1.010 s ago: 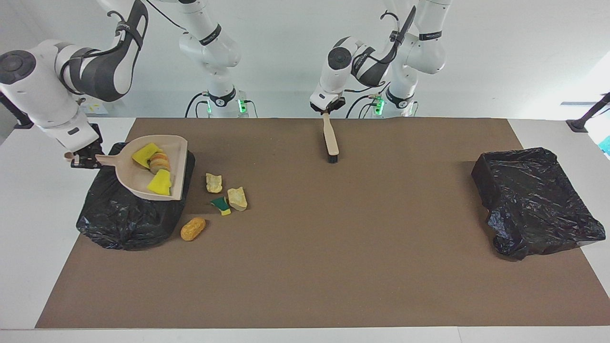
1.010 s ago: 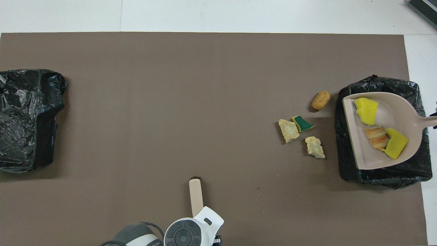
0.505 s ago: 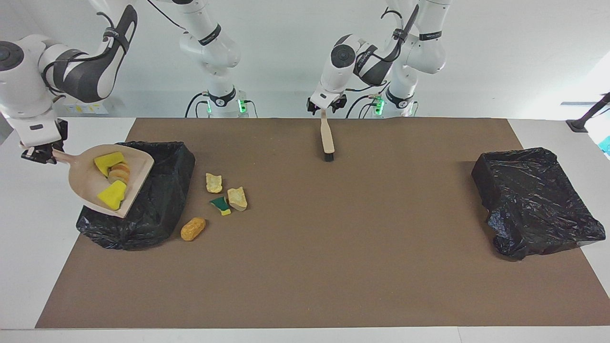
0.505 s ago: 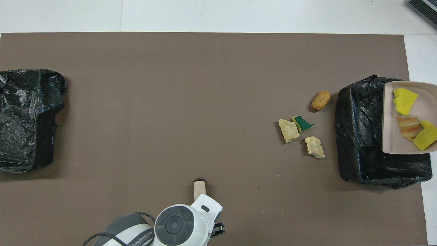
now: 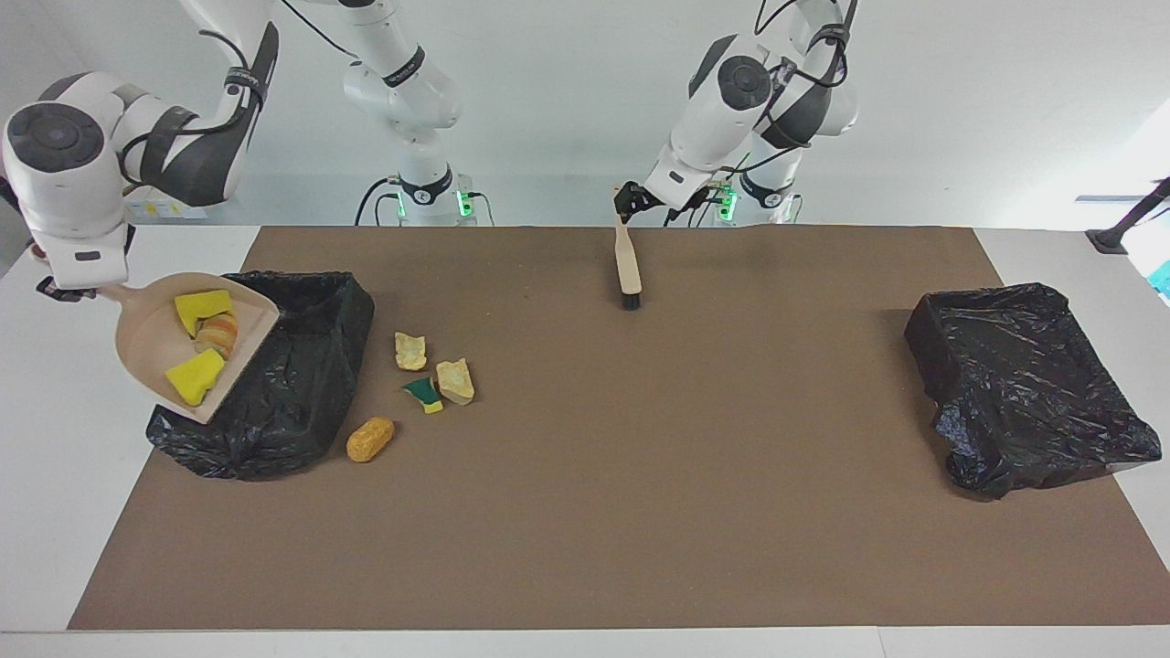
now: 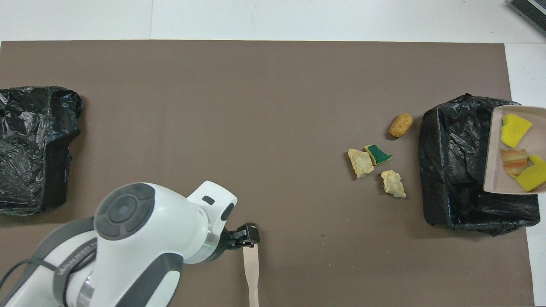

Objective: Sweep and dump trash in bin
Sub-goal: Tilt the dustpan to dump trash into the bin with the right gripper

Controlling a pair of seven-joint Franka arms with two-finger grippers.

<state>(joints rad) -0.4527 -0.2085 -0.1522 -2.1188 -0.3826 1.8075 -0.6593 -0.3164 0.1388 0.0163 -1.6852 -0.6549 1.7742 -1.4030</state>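
Seven scraps of trash were in view, three of them in the dustpan [image 5: 146,352] and four loose on the brown mat [image 5: 640,503]. The right pincer [image 5: 62,291] was clamped narrow on the dustpan's handle and held the pan tilted in the air, its open lip over the rim of the black-bagged bin [image 5: 302,384] at the right arm's end of the bench [image 5: 46,512]. In the pan lay two yellow sponge bits [image 5: 203,309] and a striped bread-like piece [image 5: 218,334] between them.

Just beside that bin, on the mat, sat two beige crumbly chunks [image 5: 410,350], with a green-and-yellow sponge bit [image 5: 422,394] touching one of them. An orange-brown lump [image 5: 370,439] lay a little farther from the robots, close to the bin's wall.

Toward the middle of the mat and near the robots, the brush [image 5: 627,260] lay with its dark bristles pointing away from them. The left pincer [image 5: 626,197] hung over the handle's end; it was wide open. A second bagged bin [image 5: 1015,384] stood at the left arm's end.
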